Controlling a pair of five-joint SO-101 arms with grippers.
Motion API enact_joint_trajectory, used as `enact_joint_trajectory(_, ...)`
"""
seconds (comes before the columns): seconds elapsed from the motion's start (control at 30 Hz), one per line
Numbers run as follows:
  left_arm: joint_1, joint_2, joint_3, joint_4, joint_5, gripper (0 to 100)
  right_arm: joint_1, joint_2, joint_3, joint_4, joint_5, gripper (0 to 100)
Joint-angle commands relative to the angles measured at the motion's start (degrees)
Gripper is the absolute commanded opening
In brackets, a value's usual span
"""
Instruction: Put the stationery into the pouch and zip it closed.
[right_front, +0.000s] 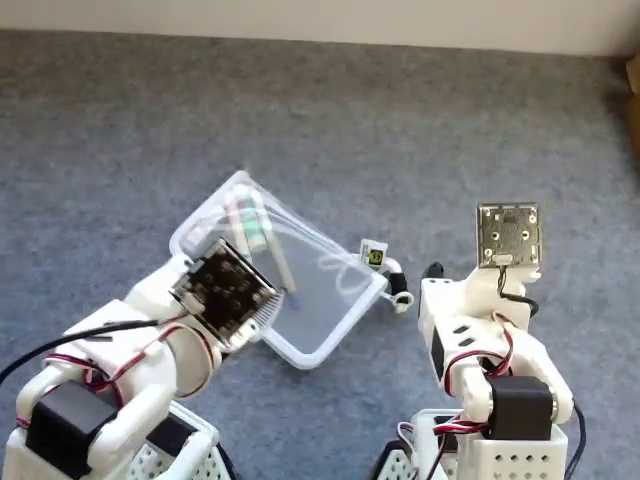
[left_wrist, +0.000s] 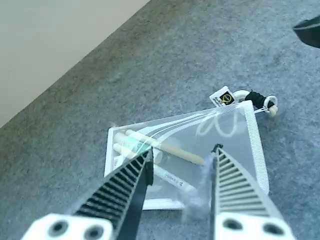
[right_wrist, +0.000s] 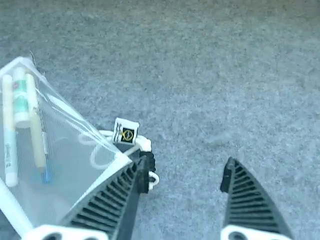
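Left wrist view: left tool (left_wrist: 183, 150) spread above pouch (left_wrist: 231, 139); right tool (right_wrist: 186, 161) gaping beside its corner.

The pouch (right_front: 325, 300) lies flat on the mat (right_front: 450, 120). Three items lie inside the pouch, side by side, in the end farthest from its tagged corner: a glue stick (left_wrist: 132, 145), a pencil (left_wrist: 165, 148) and a pen (left_wrist: 170, 177). The glue stick lies between the pencil and the pen. A tag (right_front: 373, 254) and a strap loop (right_front: 397, 283) lie on the mat just outside the pouch, at its corner. The left gripper (left_wrist: 182, 151) stands above the middle of the pouch. The right gripper (right_wrist: 186, 161) stands off the pouch, over the mat, just beside the tagged corner, with one finger next to the strap loop.
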Motion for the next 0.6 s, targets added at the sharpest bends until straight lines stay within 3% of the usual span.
enact_joint_trajectory(0.0,-5.85,-0.13,-2.42,-0.44,0.79,12,-0.13,-0.75,-0.84,1.71,-0.53,18.4)
enact_joint_trajectory(0.13,-12.00,-0.13,-2.07,-0.44,0.79,1,-0.13,-0.75,-0.57,1.89,-0.09,5.7)
enact_joint_trajectory(0.2,-15.16,-0.13,-0.92,-0.44,0.79,1,-0.13,-0.75,-0.31,1.98,-0.09,1.4)
enact_joint_trajectory(0.4,-24.57,-0.84,7.34,-4.40,1.05,1,-0.13,-0.75,0.22,5.67,-0.35,0.9)
enact_joint_trajectory(0.57,-28.62,-12.00,19.38,-11.25,5.10,1,-0.13,-0.75,0.31,8.48,-0.44,0.6)
